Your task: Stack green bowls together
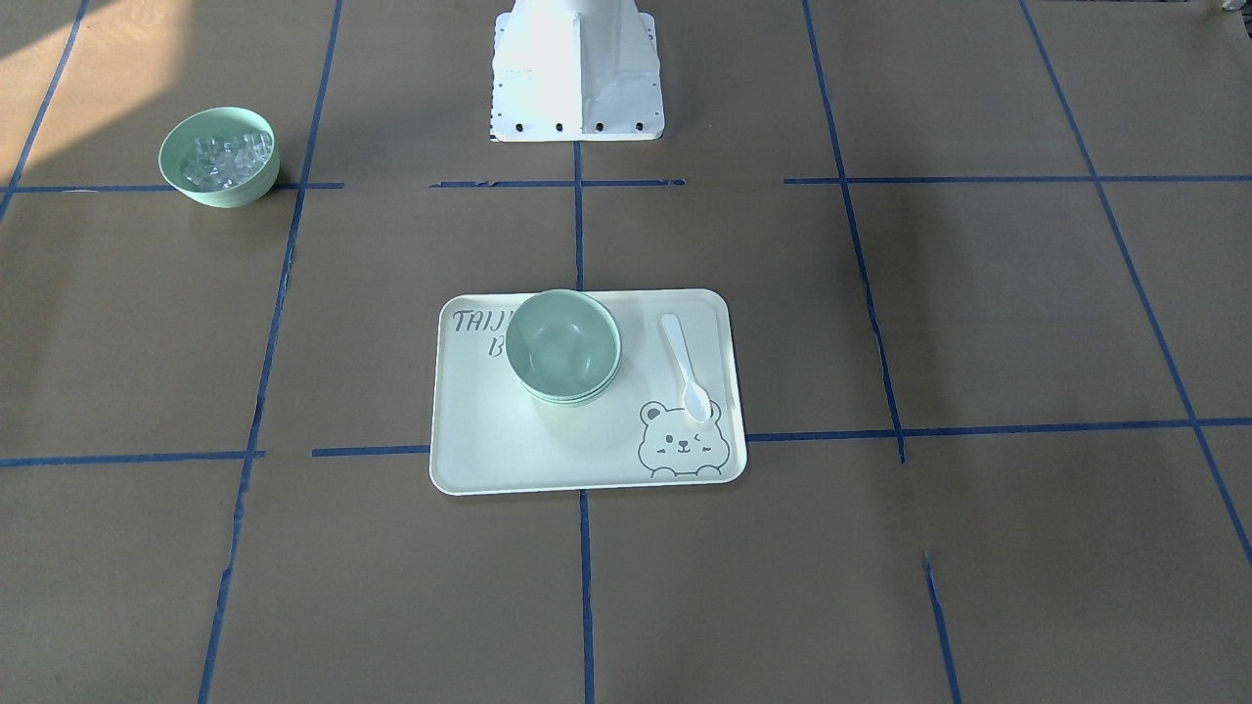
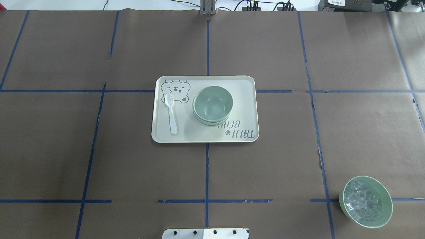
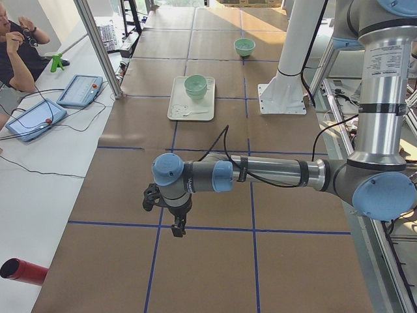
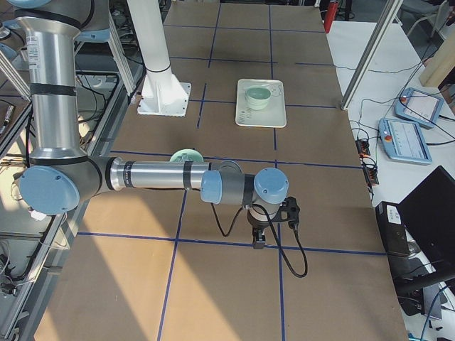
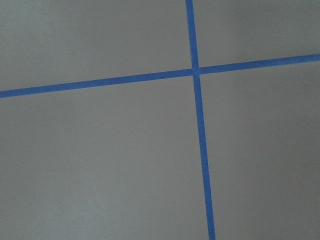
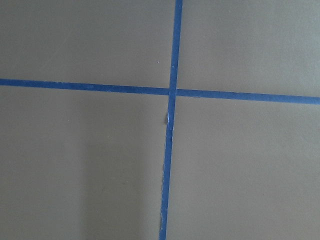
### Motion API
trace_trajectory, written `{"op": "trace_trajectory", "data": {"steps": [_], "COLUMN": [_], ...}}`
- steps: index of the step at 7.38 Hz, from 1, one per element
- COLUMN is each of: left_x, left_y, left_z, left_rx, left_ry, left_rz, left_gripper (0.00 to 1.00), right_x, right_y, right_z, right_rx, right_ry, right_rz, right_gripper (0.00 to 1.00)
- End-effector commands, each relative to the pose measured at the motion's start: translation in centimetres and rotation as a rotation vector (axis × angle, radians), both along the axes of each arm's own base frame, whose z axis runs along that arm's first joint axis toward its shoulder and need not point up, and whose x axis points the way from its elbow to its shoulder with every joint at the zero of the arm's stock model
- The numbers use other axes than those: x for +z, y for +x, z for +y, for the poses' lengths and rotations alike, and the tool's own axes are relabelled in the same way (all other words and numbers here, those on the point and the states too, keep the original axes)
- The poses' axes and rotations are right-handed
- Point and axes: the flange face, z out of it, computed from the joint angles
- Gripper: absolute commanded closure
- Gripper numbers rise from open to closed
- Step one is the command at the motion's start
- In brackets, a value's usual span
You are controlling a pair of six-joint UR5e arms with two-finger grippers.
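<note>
The green bowls (image 1: 562,342) sit nested in one stack on the pale bear-printed tray (image 1: 509,450) at the table's middle; the stack also shows from overhead (image 2: 212,104) and in the side views (image 3: 195,85) (image 4: 257,94). My left gripper (image 3: 177,228) hangs over bare paper far from the tray, toward the table's left end. My right gripper (image 4: 259,244) hangs likewise toward the right end. Both show only in side views, so I cannot tell if they are open or shut. The wrist views show only brown paper and blue tape.
A similar green bowl with clear ice-like cubes (image 2: 366,201) stands near the robot's right side. A white spoon (image 2: 171,113) lies on the tray (image 2: 242,86) beside the stack. The robot's white base (image 1: 577,68) is at the table's edge. Operators' tablets (image 3: 79,90) lie on a side table.
</note>
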Motion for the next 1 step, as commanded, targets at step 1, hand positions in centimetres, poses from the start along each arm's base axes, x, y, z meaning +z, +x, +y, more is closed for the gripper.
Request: {"op": "trace_trajectory", "data": {"steps": [1], "left_x": [-0.01], "left_y": [0.02], "left_z": [0.01], "left_rx": [0.0], "left_ry": [0.001], "left_rz": [0.0], "left_gripper": [0.0], "right_x": [-0.18], "right_y": [0.04], "right_z": [-0.15], "right_rx": [0.001], "right_ry": [0.004], "right_rz": [0.0], "right_gripper": [0.0]}}
